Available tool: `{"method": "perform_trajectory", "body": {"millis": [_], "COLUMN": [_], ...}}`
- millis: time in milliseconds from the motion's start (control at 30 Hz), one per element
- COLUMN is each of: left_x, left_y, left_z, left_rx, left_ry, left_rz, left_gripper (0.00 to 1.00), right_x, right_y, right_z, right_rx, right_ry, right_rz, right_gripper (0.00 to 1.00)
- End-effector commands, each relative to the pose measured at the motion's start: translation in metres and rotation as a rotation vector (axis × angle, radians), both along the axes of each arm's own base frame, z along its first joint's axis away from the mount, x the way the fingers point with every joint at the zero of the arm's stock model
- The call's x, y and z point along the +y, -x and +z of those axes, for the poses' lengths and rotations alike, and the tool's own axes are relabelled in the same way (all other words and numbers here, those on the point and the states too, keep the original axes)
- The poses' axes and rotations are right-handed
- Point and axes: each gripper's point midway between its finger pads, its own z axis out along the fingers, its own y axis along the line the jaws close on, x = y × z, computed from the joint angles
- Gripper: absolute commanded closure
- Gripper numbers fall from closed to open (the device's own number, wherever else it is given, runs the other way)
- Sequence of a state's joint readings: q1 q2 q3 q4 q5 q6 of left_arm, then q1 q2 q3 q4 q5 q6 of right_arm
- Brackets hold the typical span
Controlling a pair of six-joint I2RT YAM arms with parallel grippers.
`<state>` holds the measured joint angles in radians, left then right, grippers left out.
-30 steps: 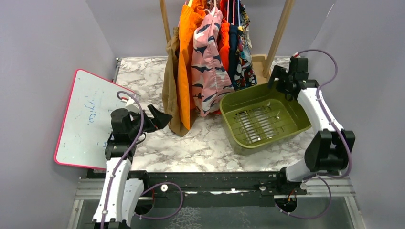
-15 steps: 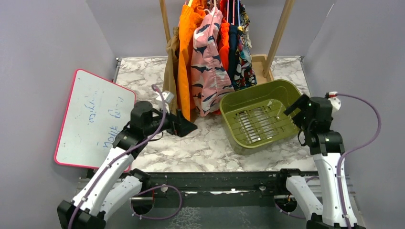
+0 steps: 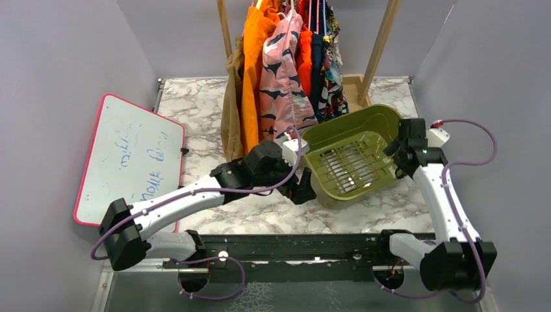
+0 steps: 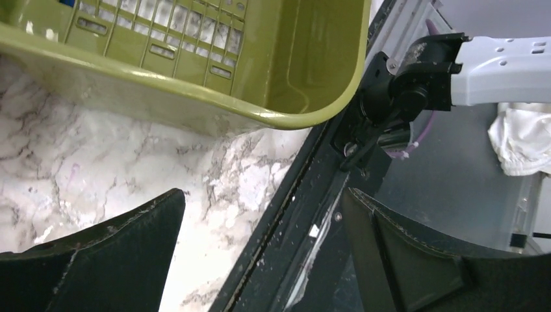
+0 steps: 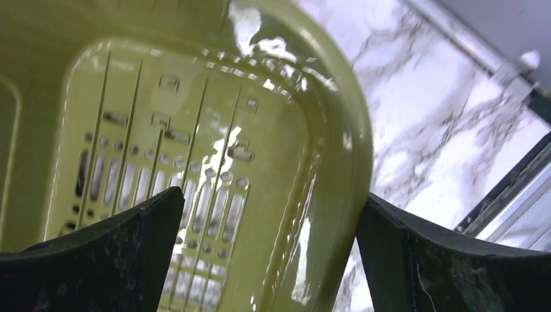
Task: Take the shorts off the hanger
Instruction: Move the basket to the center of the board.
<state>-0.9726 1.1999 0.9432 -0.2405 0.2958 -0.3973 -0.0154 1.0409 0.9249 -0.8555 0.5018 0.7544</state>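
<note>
Wide apart and empty: left claw [image 3: 303, 190] by the near rim of the green plastic basket [image 3: 373, 120], right claw [image 3: 392, 148] at its right rim. Colourful soft shorts [image 3: 282, 91] hanging behind.

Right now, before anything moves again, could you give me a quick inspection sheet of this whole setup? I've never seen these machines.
Surface: marble-pattern table; no spills seen.
Job's things: shorts, several pairs, all hanging on the wooden rack; none in either pincer.
Clutter: green basket, empty; whiteboard with writing at the left edge.
Pincers: left pincer open, empty, beside the basket's near corner; right pincer open, empty, over the basket's right rim.
Cables: purple cable loops along each arm, clear of the shorts.
Surroundings: plain grey walls; a white cloth beyond the table's front edge.
</note>
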Motion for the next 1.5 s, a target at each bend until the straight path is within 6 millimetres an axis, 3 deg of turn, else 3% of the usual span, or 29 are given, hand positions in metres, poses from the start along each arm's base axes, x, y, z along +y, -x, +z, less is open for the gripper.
{"method": "perform_trajectory", "body": {"millis": [0, 167, 333, 433, 600, 633, 800, 933, 1033, 1233, 1467], "left_x": [-0.018, -0.022, -0.031, -0.031, -0.033, -0.036, -0.032, -0.036, -0.048, -0.061, -0.088], "left_y": [-0.021, -0.045, -0.076, -0.104, -0.156, -0.166, -0.183, -0.184, -0.173, -0.148, -0.103], "left_z": [0.019, 0.028, 0.022, 0.021, 0.026, 0.038, 0.032, -0.013, -0.033, -0.059, -0.043], "left_rx": [-0.108, -0.188, -0.265, -0.318, -0.324, -0.340, -0.320, -0.219, -0.159, -0.046, -0.028], "left_ry": [0.027, 0.029, -0.070, -0.129, -0.140, -0.132, -0.153, -0.207, -0.197, -0.170, -0.094], "left_rz": [0.040, 0.120, 0.174, 0.240, 0.289, 0.307, 0.288, 0.204, 0.111, -0.016, -0.163], "left_gripper": [0.06, 0.03, 0.01, 0.01, 0.01, 0.01, 0.01, 0.01, 0.01, 0.03, 0.04], "right_x": [-0.041, -0.057, -0.034, -0.027, -0.011, -0.009, -0.001, -0.008, -0.005, 0.007, 0.012], "right_y": [-0.056, -0.101, -0.118, -0.107, -0.071, -0.065, -0.029, 0.014, 0.027, 0.007, -0.045], "right_z": [0.058, 0.054, 0.054, 0.068, 0.087, 0.090, 0.092, 0.061, 0.036, 0.011, 0.021], "right_rx": [-0.163, -0.140, -0.107, -0.164, -0.254, -0.266, -0.254, -0.187, -0.140, -0.092, -0.115], "right_ry": [0.196, 0.068, -0.071, -0.049, -0.073, -0.080, -0.097, -0.125, -0.156, -0.220, -0.258], "right_rz": [-0.059, 0.042, 0.214, 0.261, 0.254, 0.248, 0.223, 0.033, -0.006, 0.087, 0.209], "right_gripper": [0.00, 0.01, 0.02, 0.02, 0.02, 0.02, 0.00, 0.01, 0.01, 0.01, 0.01]}}
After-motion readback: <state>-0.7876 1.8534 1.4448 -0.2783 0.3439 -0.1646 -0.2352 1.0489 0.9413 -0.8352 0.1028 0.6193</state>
